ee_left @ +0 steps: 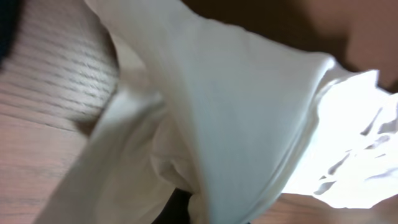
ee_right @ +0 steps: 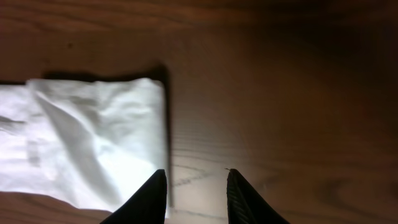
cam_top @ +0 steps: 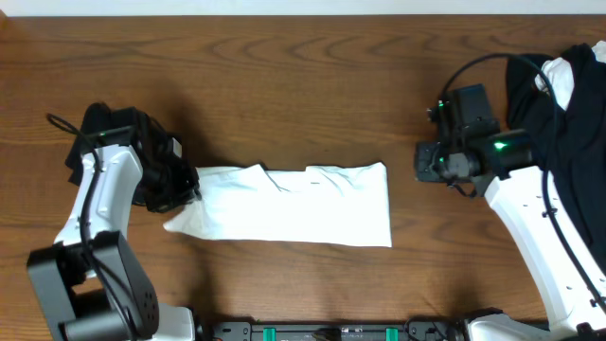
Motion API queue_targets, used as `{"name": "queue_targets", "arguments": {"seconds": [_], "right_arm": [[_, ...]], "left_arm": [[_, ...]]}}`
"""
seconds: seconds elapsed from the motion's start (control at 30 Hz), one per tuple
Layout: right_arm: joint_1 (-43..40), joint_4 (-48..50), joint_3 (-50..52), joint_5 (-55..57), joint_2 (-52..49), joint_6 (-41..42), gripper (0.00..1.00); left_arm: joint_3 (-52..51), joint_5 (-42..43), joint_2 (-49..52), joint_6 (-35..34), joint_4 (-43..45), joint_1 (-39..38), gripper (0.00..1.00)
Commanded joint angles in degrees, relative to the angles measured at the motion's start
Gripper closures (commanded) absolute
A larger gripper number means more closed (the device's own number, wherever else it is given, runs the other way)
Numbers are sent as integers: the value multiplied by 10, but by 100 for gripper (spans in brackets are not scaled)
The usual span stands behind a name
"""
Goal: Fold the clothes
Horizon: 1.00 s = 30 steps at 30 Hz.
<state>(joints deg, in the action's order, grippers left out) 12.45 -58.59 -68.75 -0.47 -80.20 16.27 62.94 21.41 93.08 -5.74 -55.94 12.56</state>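
The clothes in work are a white T-shirt (cam_top: 303,204), folded into a long band across the middle of the table. My left gripper (cam_top: 192,188) is at the band's left end, shut on a bunched corner of the fabric. In the left wrist view the white T-shirt (ee_left: 236,106) drapes over about half the view and hides the fingers. My right gripper (cam_top: 418,163) stands open just past the band's right edge, apart from it. In the right wrist view the right gripper (ee_right: 196,174) has only bare wood between its fingertips, and the T-shirt's edge (ee_right: 93,137) lies to their left.
A heap of black and white garments (cam_top: 563,104) lies at the right edge, partly under the right arm. The wooden table (cam_top: 303,85) shows bare at the back.
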Motion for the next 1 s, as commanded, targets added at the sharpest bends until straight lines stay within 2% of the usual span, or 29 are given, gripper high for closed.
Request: {"name": "queue_targets", "arguments": {"seconds": [0.0, 0.33, 0.47, 0.8, 0.97], "right_arm": [[-26, -9, -1, 2, 1, -18, 69], [-79, -30, 0, 2, 1, -32, 70], [-79, -38, 2, 5, 1, -42, 70], [-79, -42, 2, 6, 1, -42, 70], [-79, -42, 2, 6, 1, -41, 70]], "left_arm": [[21, -12, -22, 1, -13, 2, 94], [59, -23, -45, 1, -78, -17, 94], [101, -128, -48, -23, -102, -22, 94], [156, -141, -48, -30, -111, 3, 94], [161, -99, -48, -31, -123, -36, 94]]}}
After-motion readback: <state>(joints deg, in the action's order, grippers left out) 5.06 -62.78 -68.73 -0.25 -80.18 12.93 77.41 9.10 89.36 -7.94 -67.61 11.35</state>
